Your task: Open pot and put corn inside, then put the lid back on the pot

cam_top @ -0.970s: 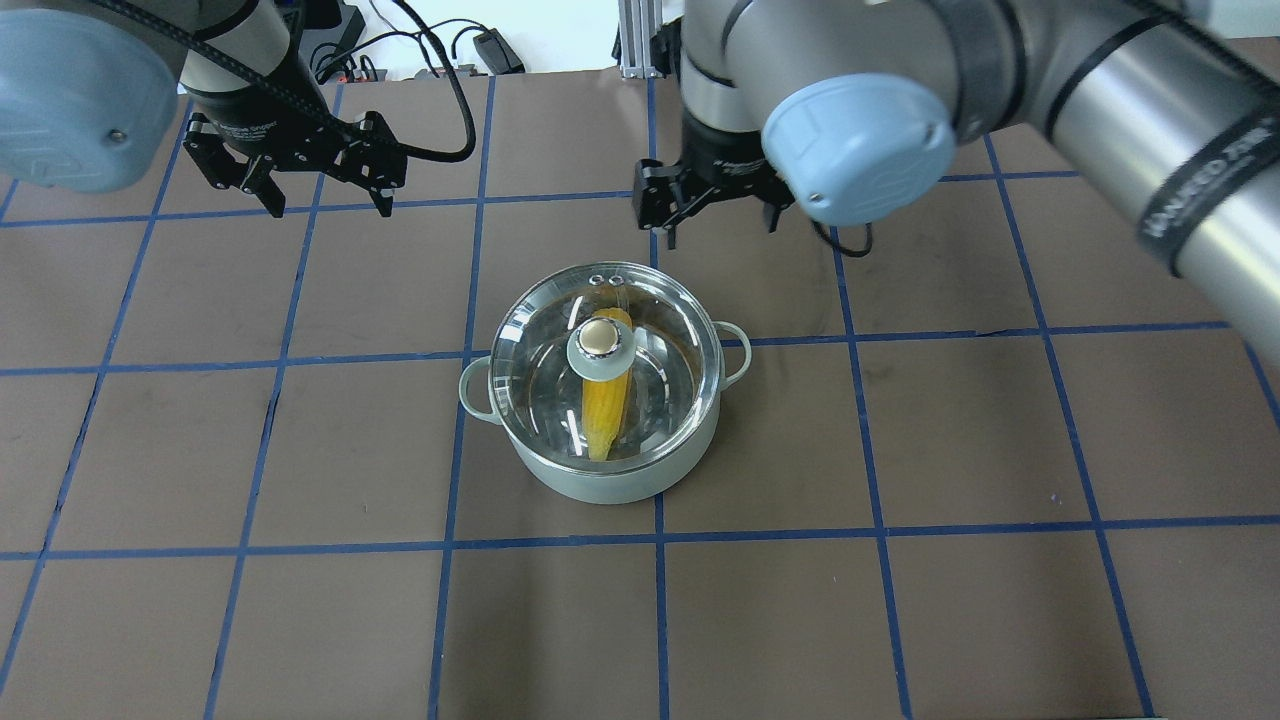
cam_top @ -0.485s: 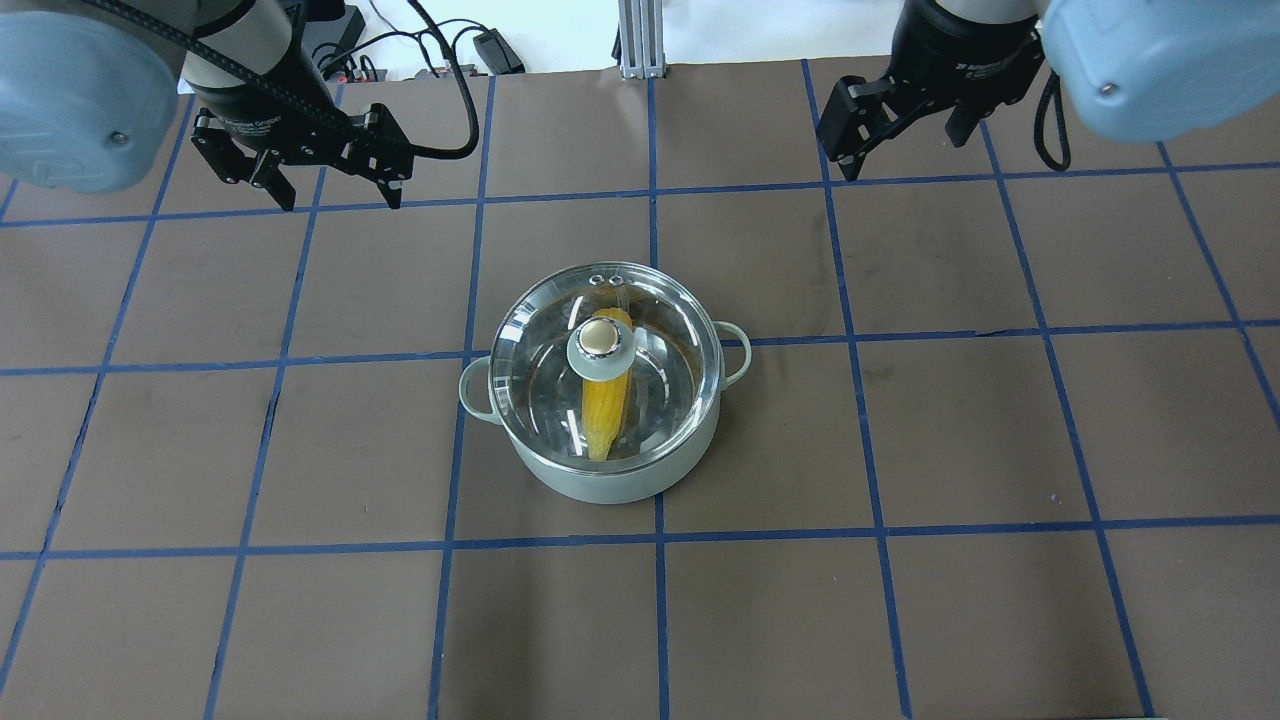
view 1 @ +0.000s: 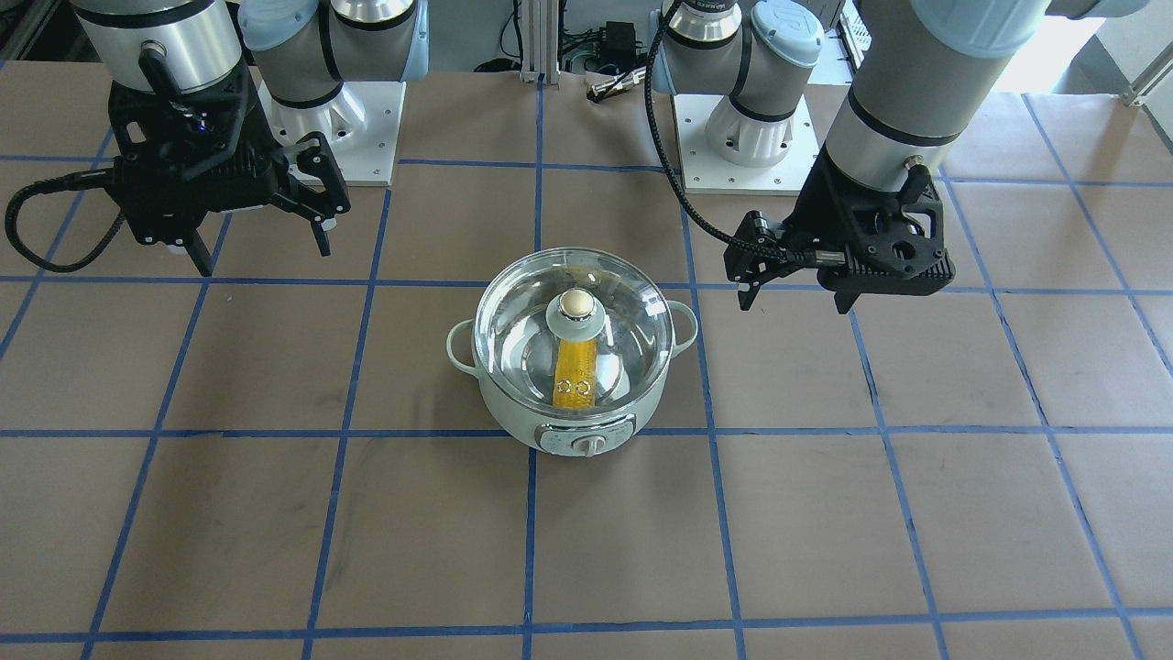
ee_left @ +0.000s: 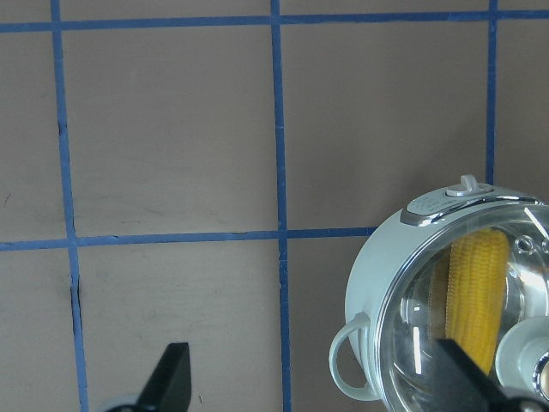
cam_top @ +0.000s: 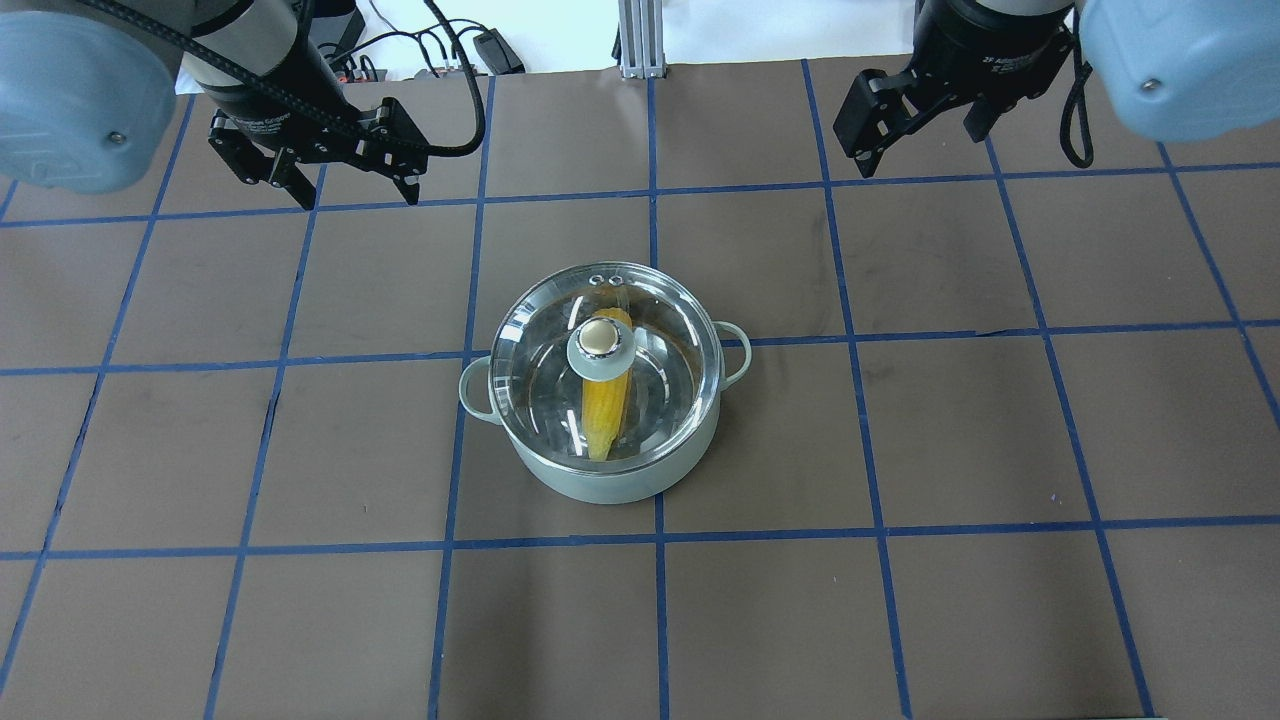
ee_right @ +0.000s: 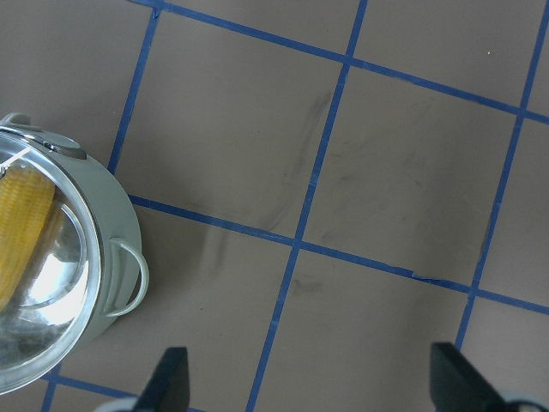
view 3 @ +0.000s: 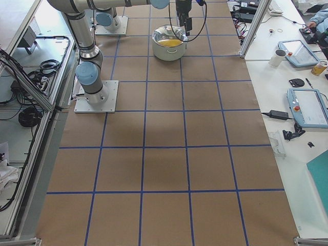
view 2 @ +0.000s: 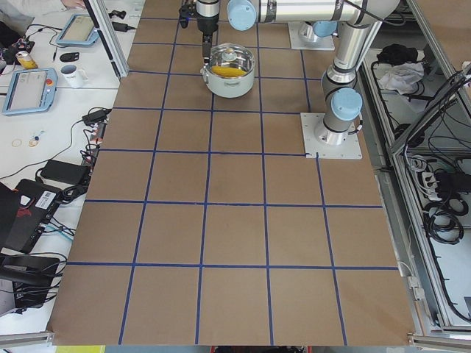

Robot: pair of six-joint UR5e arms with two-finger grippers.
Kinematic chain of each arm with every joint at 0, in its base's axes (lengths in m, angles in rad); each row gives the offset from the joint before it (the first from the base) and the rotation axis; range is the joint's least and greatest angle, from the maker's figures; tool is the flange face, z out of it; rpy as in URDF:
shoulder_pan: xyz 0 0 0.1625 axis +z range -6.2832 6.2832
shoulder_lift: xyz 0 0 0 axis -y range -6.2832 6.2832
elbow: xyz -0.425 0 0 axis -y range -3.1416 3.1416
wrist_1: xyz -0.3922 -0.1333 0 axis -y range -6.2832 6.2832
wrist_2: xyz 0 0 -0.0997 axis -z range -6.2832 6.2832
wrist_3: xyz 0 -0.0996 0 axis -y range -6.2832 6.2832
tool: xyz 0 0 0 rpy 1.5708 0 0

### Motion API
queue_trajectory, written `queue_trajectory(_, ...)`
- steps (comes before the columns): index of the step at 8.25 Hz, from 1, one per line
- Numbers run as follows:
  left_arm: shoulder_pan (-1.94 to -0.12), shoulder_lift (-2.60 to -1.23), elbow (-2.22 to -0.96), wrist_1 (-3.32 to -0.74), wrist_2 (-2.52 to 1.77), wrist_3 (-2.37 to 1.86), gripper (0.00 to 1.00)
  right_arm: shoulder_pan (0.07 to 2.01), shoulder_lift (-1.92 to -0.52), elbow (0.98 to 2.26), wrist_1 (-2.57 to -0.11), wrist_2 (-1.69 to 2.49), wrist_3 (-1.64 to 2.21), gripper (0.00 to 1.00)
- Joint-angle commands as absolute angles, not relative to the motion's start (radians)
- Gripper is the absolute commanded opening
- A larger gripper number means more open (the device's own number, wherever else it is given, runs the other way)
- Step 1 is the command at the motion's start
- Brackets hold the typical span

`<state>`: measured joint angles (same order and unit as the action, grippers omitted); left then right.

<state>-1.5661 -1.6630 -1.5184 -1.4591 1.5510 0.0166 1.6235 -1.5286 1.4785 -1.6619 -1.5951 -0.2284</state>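
The pale green pot [cam_top: 612, 484] stands at the table's middle with the clear glass lid [cam_top: 535, 355] seated on its rim. The yellow corn [cam_top: 606, 410] lies inside under the glass, also visible in the front view [view 1: 575, 374]. My left gripper [cam_top: 355, 190] hovers open and empty behind and left of the pot. My right gripper [cam_top: 920, 150] hovers open and empty behind and right of it. In the front view the left gripper [view 1: 794, 304] is at the right and the right gripper [view 1: 264, 257] at the left. The left wrist view shows the pot [ee_left: 377, 275] and corn [ee_left: 477, 292].
The table is brown with a blue tape grid [cam_top: 655, 530]. Cables and a power brick [cam_top: 497, 50] lie beyond the far edge. Both arm bases [view 1: 747, 137] stand at the robot's side. A bench with tablets [view 3: 307, 105] runs along one side of the table.
The right arm has swung from just behind the pot out to the back right. The left gripper has drifted slightly right. Pot, lid and corn have not moved.
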Motion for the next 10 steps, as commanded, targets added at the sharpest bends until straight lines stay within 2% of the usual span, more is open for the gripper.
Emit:
queue_trajectory(1, -1.566, -1.661, -1.519, -1.46, 1.552, 0.018, 1.0, 1.621, -1.531, 1.479, -1.66, -1.603, -0.229, 1.0)
queue_trajectory(10, -1.566, -1.658, -1.519, -1.46, 1.543, 0.009, 1.0, 1.614, -1.539, 1.479, -1.634, -1.594, -0.227, 1.0)
